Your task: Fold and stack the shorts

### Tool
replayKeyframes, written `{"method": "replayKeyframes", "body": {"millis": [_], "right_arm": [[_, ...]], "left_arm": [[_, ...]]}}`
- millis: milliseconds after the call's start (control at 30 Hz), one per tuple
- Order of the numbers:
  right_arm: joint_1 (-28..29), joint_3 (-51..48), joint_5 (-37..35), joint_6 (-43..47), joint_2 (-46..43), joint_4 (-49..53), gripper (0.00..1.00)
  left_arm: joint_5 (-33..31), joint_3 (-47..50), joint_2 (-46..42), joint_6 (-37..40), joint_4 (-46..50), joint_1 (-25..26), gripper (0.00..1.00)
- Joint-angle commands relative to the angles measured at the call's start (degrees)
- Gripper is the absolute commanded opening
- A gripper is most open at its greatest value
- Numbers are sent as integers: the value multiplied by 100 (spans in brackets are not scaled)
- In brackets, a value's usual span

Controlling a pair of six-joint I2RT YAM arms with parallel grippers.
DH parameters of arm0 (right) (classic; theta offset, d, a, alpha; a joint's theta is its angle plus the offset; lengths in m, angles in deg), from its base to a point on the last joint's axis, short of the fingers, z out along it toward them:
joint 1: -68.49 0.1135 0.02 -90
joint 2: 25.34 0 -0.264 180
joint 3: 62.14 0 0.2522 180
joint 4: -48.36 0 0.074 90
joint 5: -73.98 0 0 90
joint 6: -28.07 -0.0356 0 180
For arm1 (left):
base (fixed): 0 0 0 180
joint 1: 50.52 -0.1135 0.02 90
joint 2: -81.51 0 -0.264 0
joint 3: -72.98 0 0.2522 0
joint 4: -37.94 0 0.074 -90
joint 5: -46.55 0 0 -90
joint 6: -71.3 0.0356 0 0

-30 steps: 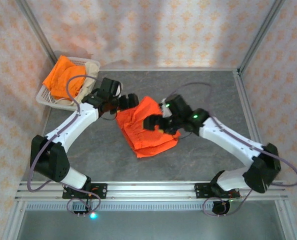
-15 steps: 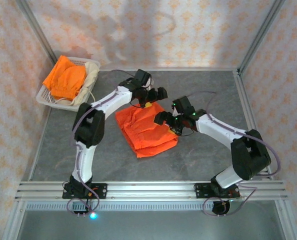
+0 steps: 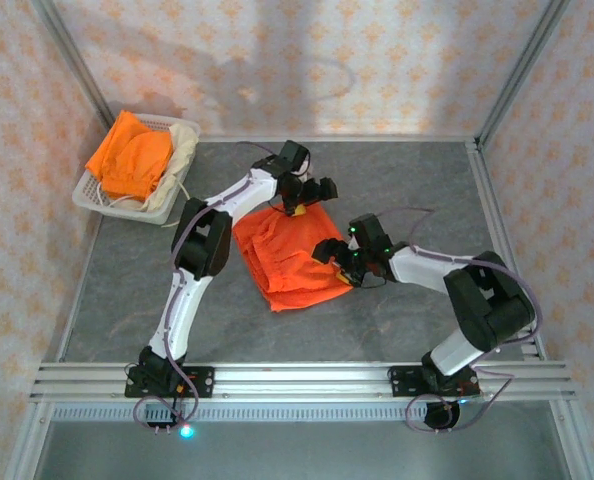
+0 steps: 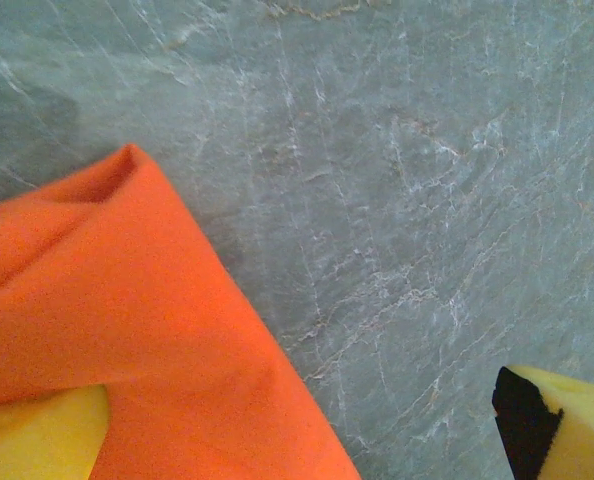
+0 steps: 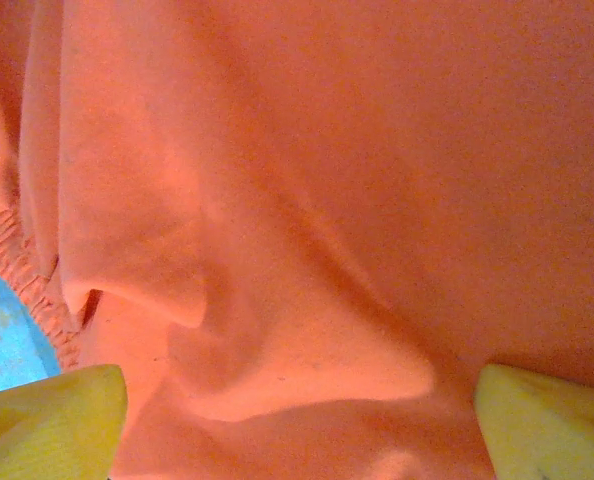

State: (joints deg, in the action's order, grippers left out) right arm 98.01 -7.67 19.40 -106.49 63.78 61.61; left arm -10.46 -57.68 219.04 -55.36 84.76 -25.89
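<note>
On the grey table (image 3: 427, 190), rumpled orange shorts (image 3: 282, 262) lie folded; left claw (image 3: 313, 198) and right claw (image 3: 339, 263) gape apart.

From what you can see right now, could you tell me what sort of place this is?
Probably a robot test cell: aluminium frame posts, patterned cloth walls, and robot arms bolted to a rail.

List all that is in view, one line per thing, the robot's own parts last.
Bright orange cloth shorts, flat: one, orange, mid-table.
Bright orange cloth shorts, bunched: one, orange, in the basket.
Cream-beige cloth shorts: one, beige, in the basket's right side.
White plastic mesh basket: one, white, table's far left corner.
Grey marbled table: one, grey, under everything.
Left gripper: one, black with yellow pads, open at the flat shorts' far corner.
Right gripper: one, same colours, open over their right edge.
</note>
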Motion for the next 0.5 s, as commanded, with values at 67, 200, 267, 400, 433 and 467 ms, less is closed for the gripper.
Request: {"method": "replayKeyframes", "body": {"millis": [67,200,267,400,433,467], "right_arm": [[4,-463,52,-446,-561,343,90],[2,-332,-250,-342,-1546,723,93],[1,-158,-516,-141,-1990,1035,95],[6,212,-700,187,-2293,1486,95],[-5,278,-644,196,-2251,1510,95],[0,339,-591,194,-2180,1521,95]], "left_arm": [[-220,-396,-153,571,263,-195,100],[-180,-193,-1062,573,205,-192,100],[-321,185,-1629,566,194,-186,100],[-328,1609,-2761,344,-179,-186,100],[-321,1941,-3055,299,-249,-189,100],[-298,2342,-3271,234,-368,-187,100]]}}
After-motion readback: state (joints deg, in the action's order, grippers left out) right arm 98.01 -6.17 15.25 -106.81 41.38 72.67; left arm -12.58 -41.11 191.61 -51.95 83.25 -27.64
